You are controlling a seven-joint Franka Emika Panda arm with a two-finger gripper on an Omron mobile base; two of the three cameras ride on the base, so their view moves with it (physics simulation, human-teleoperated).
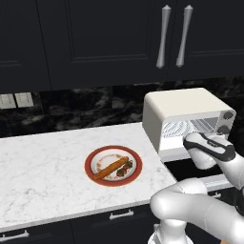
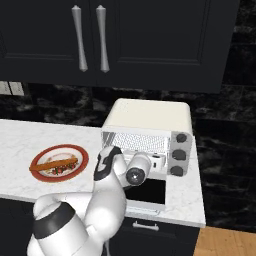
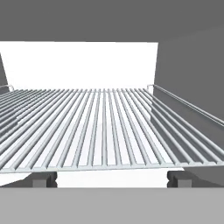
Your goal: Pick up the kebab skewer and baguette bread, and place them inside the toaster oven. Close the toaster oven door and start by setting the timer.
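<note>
The cream-white toaster oven (image 1: 183,107) (image 2: 150,115) stands on the counter with its door (image 2: 148,190) folded down flat. My gripper (image 3: 111,178) is open and holds nothing, level with the oven's mouth and facing in. Its two dark fingertips (image 3: 43,178) sit just in front of the bare wire rack (image 3: 105,127). To the left, a red-rimmed plate (image 1: 90,159) (image 2: 37,157) carries the orange-brown baguette bread (image 1: 110,167) (image 2: 54,164). The dark chunky kebab skewer (image 1: 125,168) (image 2: 61,170) lies beside the loaf. Both are well away from the gripper.
Three grey knobs (image 2: 177,155) run down the oven's right side. Dark wall cabinets with long handles (image 1: 164,35) hang above. The marble counter (image 1: 43,167) stretches left of the plate and ends just right of the oven (image 2: 197,200). Wall outlets (image 1: 15,100) sit at the back left.
</note>
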